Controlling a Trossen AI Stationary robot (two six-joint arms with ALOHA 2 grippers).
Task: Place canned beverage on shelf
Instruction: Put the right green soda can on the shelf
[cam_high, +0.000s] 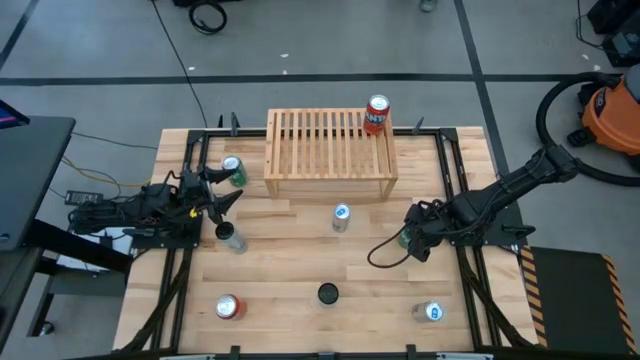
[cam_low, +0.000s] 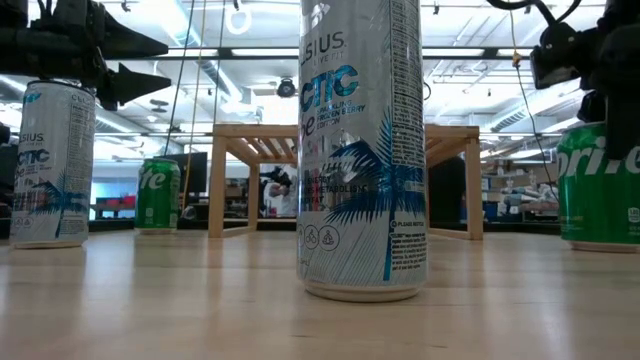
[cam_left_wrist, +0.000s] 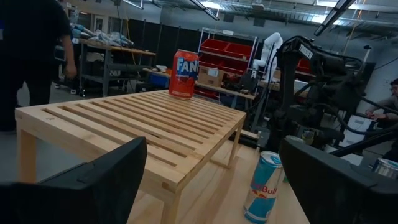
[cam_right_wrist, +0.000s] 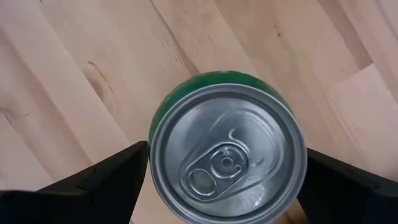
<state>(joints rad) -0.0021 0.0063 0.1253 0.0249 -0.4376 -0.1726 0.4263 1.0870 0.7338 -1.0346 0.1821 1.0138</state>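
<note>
So here's where we're at: the right pincer (cam_right_wrist: 224, 180) is hanging right over a green can (cam_right_wrist: 227, 149) near the right edge of the bench (cam_high: 290, 285), fingers spread wide on either side of the can's top and not squeezing it. That can stands upright on the wood, well apart from the shelf (cam_high: 330, 155).

The shelf sits at the middle of the far edge, and there's one orange soda can (cam_high: 376, 114) standing on its slatted top at the far right corner.

Our left pincer (cam_high: 222, 190) is parked by the left edge, fingers open with nothing between them, just beside another green can (cam_high: 233, 170) that stands next to the shelf's left side board.

We also see a blue-and-silver can (cam_high: 341, 216) in front of the shelf, roughly mid-bench, upright.
</note>
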